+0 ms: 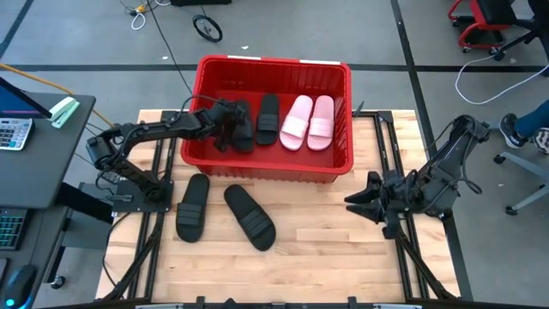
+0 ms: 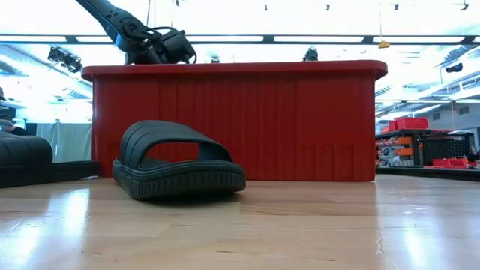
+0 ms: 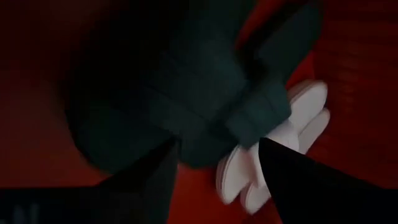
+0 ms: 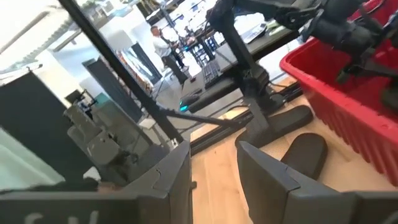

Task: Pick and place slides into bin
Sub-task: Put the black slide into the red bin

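The red bin [image 1: 274, 167] stands at the table's far middle. Inside lie two pink slides [image 1: 309, 122] side by side, a black slide [image 1: 268, 118] left of them, and another black slide [image 1: 240, 133] near the bin's left wall. My left gripper [image 1: 225, 122] reaches into the bin over that slide, fingers open; in the left wrist view the slide [image 3: 186, 93] fills the space just past the fingertips [image 3: 214, 171]. Two more black slides [image 1: 193, 206] [image 1: 250, 216] lie on their soles on the table before the bin. My right gripper [image 1: 353, 199] waits open at the right. My left gripper's open fingers [image 3: 149, 183] stand on either side of the near end [image 3: 199, 155] of the black slide in the bin, coming from above and from the table's left. I cannot tell whether they touch it. The slide lies inside the bin.
The bin's high walls and thick rim [image 2: 232, 71] surround my left gripper. In the low view one black slide [image 2: 180, 161] sits in front of the bin and another [image 2: 22, 159] at the left. Bare wood lies near the front edge. Arm bases stand at both sides.
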Tool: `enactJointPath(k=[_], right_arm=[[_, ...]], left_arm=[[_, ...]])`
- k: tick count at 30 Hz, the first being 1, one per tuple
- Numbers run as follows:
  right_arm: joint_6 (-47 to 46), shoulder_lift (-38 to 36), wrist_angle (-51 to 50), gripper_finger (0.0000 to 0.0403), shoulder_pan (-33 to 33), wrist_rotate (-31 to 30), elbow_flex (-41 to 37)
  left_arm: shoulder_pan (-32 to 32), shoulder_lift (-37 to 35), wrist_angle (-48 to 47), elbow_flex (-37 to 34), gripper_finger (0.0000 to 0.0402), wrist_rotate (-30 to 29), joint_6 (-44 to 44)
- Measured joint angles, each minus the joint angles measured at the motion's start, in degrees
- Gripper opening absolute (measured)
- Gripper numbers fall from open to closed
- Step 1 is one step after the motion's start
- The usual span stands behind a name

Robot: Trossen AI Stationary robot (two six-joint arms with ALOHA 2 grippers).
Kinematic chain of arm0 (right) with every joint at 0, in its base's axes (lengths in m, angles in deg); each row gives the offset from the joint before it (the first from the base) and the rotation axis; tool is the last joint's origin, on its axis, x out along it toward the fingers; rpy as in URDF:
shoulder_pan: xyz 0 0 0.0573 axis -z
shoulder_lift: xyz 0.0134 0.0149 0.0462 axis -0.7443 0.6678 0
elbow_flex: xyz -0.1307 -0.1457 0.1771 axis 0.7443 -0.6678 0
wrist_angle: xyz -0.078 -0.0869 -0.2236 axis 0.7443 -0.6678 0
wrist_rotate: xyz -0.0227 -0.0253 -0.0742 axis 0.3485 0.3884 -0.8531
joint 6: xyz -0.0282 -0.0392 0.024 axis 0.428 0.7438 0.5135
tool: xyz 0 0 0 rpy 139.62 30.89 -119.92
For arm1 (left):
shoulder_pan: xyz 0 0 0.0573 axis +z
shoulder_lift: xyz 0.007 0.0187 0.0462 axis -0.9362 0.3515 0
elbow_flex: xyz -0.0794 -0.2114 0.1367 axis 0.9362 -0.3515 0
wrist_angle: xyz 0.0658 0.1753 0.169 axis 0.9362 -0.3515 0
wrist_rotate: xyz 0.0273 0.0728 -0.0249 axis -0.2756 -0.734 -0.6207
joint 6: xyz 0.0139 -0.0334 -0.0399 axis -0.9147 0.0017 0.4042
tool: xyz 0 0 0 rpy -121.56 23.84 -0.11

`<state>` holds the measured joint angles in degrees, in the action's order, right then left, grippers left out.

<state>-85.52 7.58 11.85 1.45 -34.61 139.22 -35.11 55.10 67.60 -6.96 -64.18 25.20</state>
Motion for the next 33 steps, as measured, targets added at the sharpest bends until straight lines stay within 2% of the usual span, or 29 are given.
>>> enactJointPath(k=[7, 11, 14, 18, 20, 23, 25, 26, 30, 33], right_arm=[[0.0, 2.3, 0.0, 0.0139, 0.0, 1.8, 0.0], [-1.2, 2.8, 0.0, 0.0139, 0.0, 1.8, 0.0], [-1.4, 2.6, 0.0, 0.0139, 0.0, 2.0, 0.0], [-1.1, 2.0, 0.0, 0.0139, 0.0, 3.8, 0.0], [-1.2, 1.8, 0.0, 0.0139, 0.0, 4.8, 0.0], [-1.8, 1.8, 0.0, 0.0139, 0.0, 5.8, 0.0], [-2.1, 1.8, -0.1, 0.0139, 0.0, 7.1, 0.0], [-2.1, 1.8, -0.3, 0.0139, 0.0, 7.9, 0.0], [-3.1, 2.0, -1.0, 0.0139, 0.0, 9.1, 0.0], [-4.8, 2.0, -1.6, 0.0139, 0.0, 9.4, 0.0]], left_arm=[[-0.7, 0.0, 5.5, 0.0, 0.0217, 1.3, 5.1], [-0.1, 0.0, 16.6, 0.0, 0.0208, 0.6, 5.4], [0.3, 0.0, 30.1, 0.0, 0.02, 0.8, 0.8], [0.2, -0.1, 53.2, 0.0, 0.0189, 6.6, -7.2], [-0.8, -0.5, 64.5, 0.0, 0.0183, 11.7, -9.1], [-4.2, -2.3, 74.6, 0.0, 0.0175, 21.1, -10.0], [-8.2, -4.2, 75.5, 0.0, 0.0172, 25.5, -11.0], [-10.7, -5.1, 74.9, 0.0, 0.0172, 25.9, -12.3], [-21.2, -7.9, 70.6, 0.0, 0.0171, 24.6, -18.6], [-29.5, -9.1, 62.5, 0.1, 0.0171, 21.4, -22.6]])
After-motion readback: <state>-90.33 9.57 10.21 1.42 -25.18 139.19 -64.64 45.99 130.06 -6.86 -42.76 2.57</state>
